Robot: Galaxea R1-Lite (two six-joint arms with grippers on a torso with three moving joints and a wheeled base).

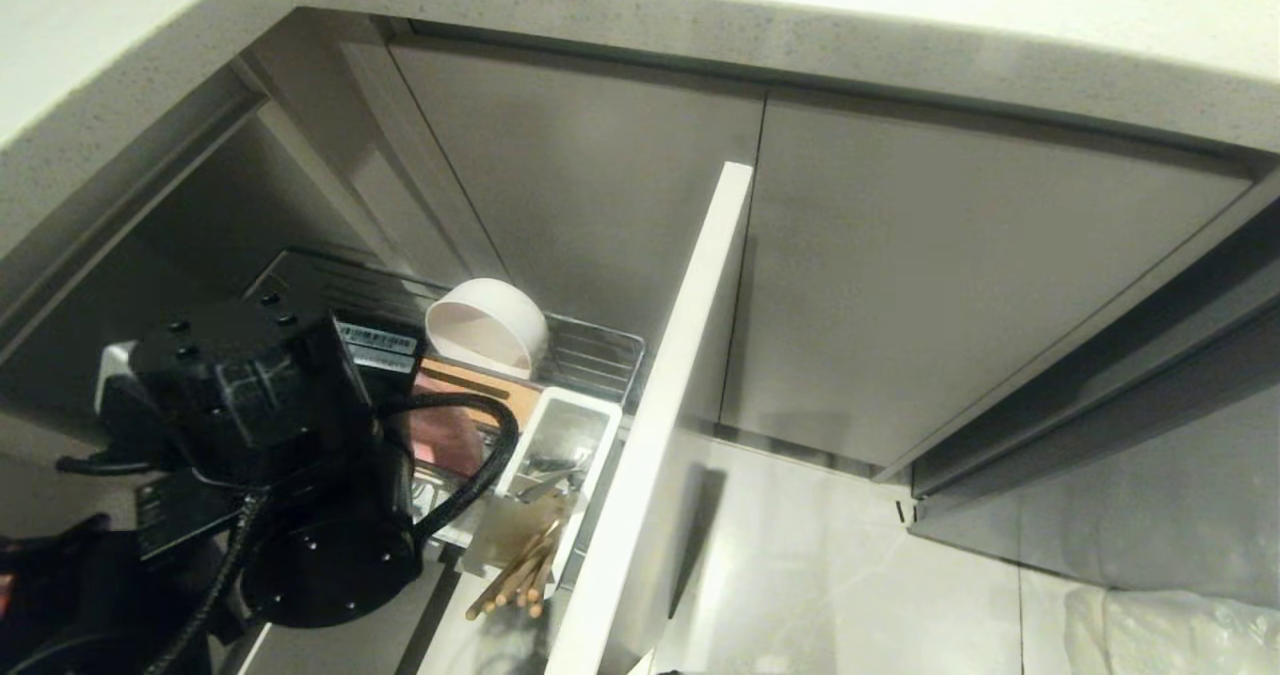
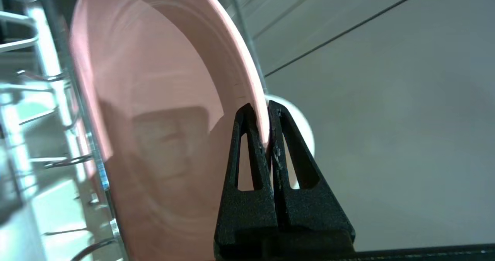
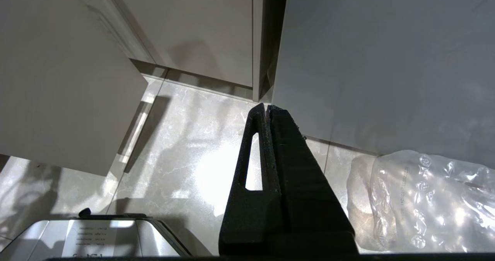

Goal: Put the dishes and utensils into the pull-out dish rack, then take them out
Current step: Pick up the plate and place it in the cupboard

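My left gripper pinches the rim of the pink plate, which stands on edge among the rack's prongs at the frame's left. With so thin a hold, it could slip or knock the bowl behind.

My right gripper hangs closed, empty.
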